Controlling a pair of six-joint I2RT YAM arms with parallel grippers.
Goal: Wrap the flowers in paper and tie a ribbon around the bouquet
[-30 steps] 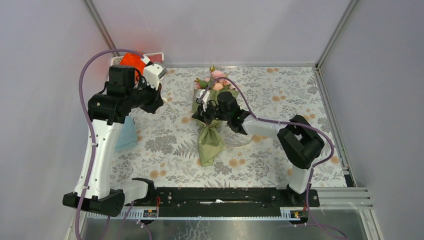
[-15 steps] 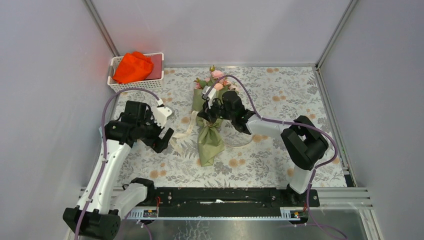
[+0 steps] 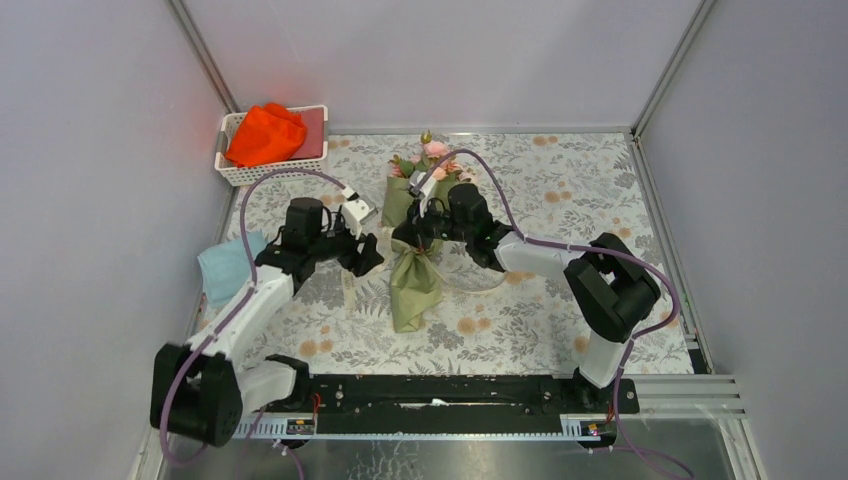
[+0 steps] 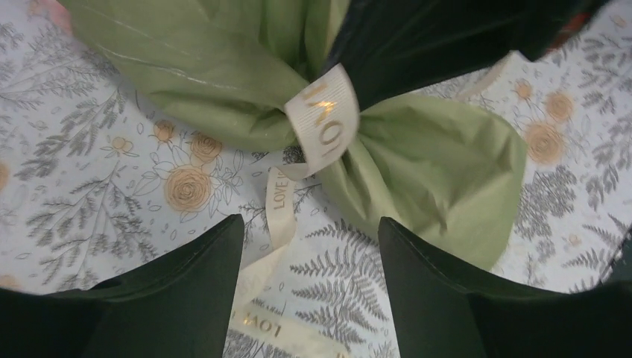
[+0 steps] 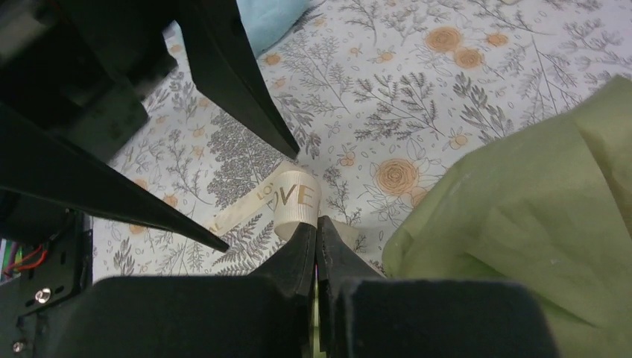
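Shut tight, my right gripper (image 5: 316, 233) pinched the ribbon (image 5: 296, 200), which curled up in a small loop just past my fingertips. That ribbon ran once around the neck of the bouquet (image 3: 414, 275), cinching the paper (image 4: 440, 160) so that it bunched on both sides of the band. Gold lettering showed on the cream strap. A loose tail dropped from the band and trailed across the tablecloth (image 3: 560, 190) toward my left arm.

The bouquet lay flat near the middle of the table. Its flowers (image 3: 432, 160) pointed to the far edge and the paper's flared end pointed toward my bases.

My left gripper (image 4: 311, 220) was spread open just beside the bouquet's neck and held nothing. From its wrist view the ribbon tail lay on the tablecloth between its two fingers, and I could not tell whether either finger touched it. The two grippers faced each other across the neck, close together.

Farther left, a blue cloth (image 3: 225, 265) lay crumpled at the table's edge. At the far left corner stood a basket (image 3: 270, 172) with an orange cloth (image 3: 265, 135) in it.
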